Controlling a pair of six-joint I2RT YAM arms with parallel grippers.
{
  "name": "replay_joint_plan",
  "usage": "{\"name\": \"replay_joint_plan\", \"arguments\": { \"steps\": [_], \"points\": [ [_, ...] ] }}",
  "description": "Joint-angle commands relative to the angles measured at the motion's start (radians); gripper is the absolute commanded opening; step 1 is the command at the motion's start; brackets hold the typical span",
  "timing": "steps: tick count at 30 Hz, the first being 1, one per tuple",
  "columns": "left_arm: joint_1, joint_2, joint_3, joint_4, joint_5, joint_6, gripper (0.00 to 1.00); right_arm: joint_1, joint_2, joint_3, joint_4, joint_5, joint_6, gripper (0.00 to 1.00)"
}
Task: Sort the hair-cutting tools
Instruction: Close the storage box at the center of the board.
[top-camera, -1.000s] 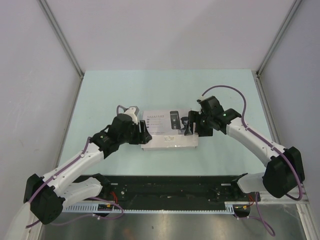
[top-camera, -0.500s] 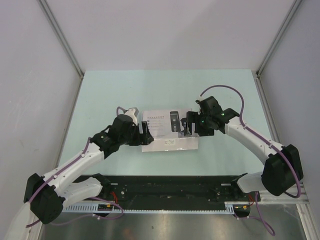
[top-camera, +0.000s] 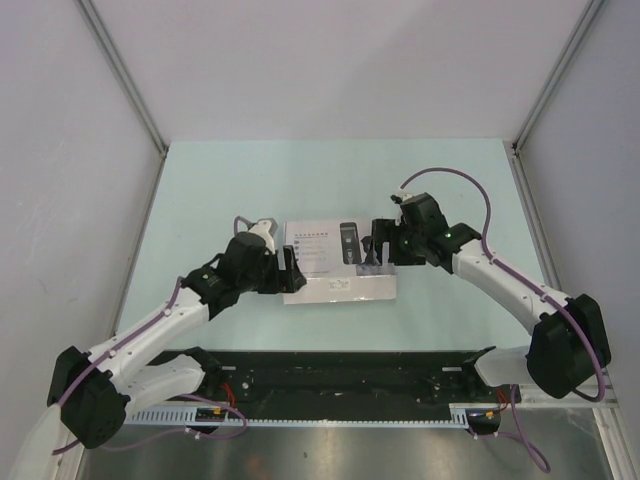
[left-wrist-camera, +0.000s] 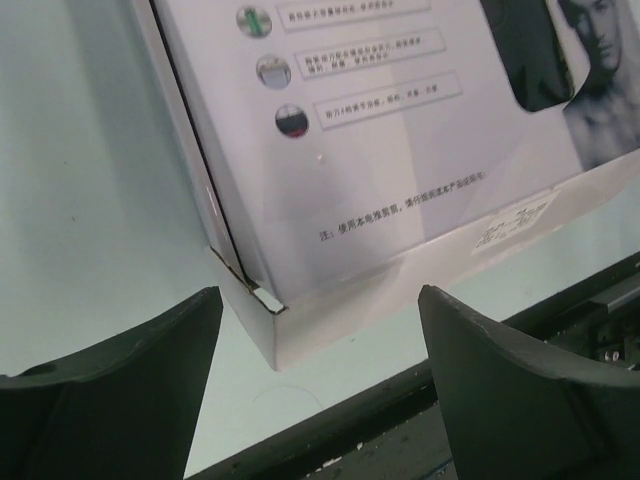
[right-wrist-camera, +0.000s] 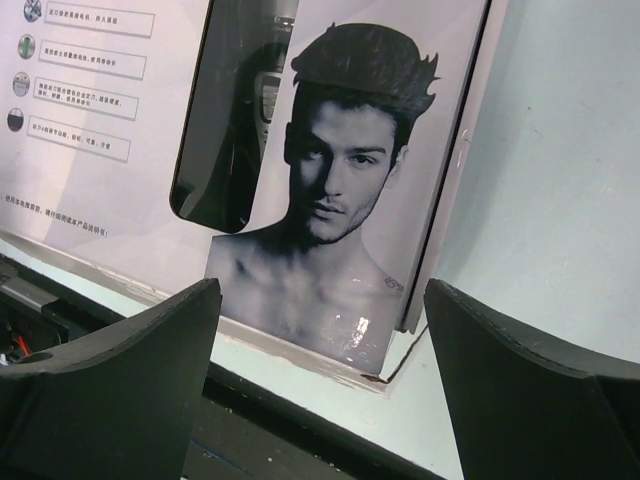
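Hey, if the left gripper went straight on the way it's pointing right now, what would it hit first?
Most likely the white box. Its near left corner sits just ahead of the left gripper, in line with the gap between the open fingers. How much space remains is hard to judge from the wrist view.

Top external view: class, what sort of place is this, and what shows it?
Probably a robot test cell, not a home or salon: bare white panels on metal posts, a plain pale table, left arm and right arm bolted at its near edge.

Flat white box (top-camera: 330, 265) with printed lid, on pale green table (top-camera: 300, 180)
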Motion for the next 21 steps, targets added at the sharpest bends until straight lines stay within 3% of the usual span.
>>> {"name": "replay_joint_plan", "arguments": {
  "steps": [1, 10, 19, 21],
  "points": [
    [-0.007, -0.006, -0.038, 0.048, 0.047, 0.000, 0.86, 0.001, 0.004, -0.018, 0.077, -0.038, -0.019, 0.89],
    [-0.008, -0.032, -0.104, 0.191, 0.112, 0.045, 0.97, 0.001, 0.039, -0.044, 0.102, -0.066, -0.064, 0.93],
    [-0.012, -0.042, -0.097, 0.204, 0.186, 0.027, 0.84, -0.002, 0.036, -0.044, 0.083, -0.169, -0.003, 0.89],
    [-0.016, -0.046, -0.075, 0.207, 0.201, 0.028, 0.82, -0.010, 0.035, -0.026, 0.085, -0.184, 0.034, 0.83]
  ]
}}
